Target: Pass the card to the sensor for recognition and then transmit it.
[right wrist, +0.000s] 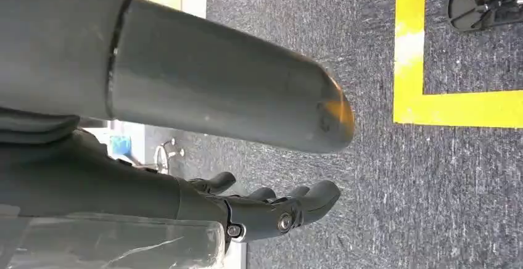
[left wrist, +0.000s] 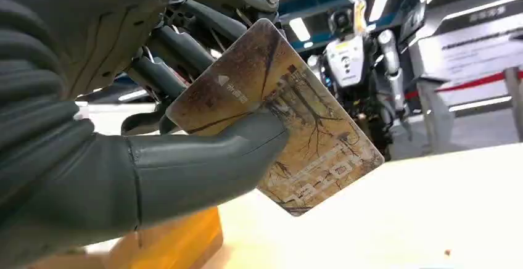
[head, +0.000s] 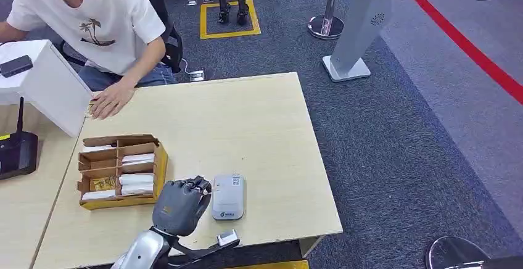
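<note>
The left hand (head: pixel 180 205) hovers over the near edge of the tabletop (head: pixel 259 121), between the cardboard box (head: pixel 121 170) and the grey sensor (head: pixel 227 196), just beside the sensor's left side. In the left wrist view the thumb presses a brown patterned card (left wrist: pixel 290 127) against the darker fingers (left wrist: pixel 179 47), so the hand grips the card; the card is tilted, with its free corner angled down over the pale wood. Whether the card touches the sensor cannot be told, since the hand hides it from above. The box is divided into compartments holding stacks of white cards and one yellowish item.

The right hand (right wrist: pixel 247 176) hangs over grey carpet (right wrist: pixel 296 28) beside a yellow floor marking (right wrist: pixel 410 53), its fingers loosely apart and holding nothing.

At the far left corner of the tabletop a person in a white T-shirt (head: pixel 92 16) rests a hand (head: pixel 111 99) on the wood.
</note>
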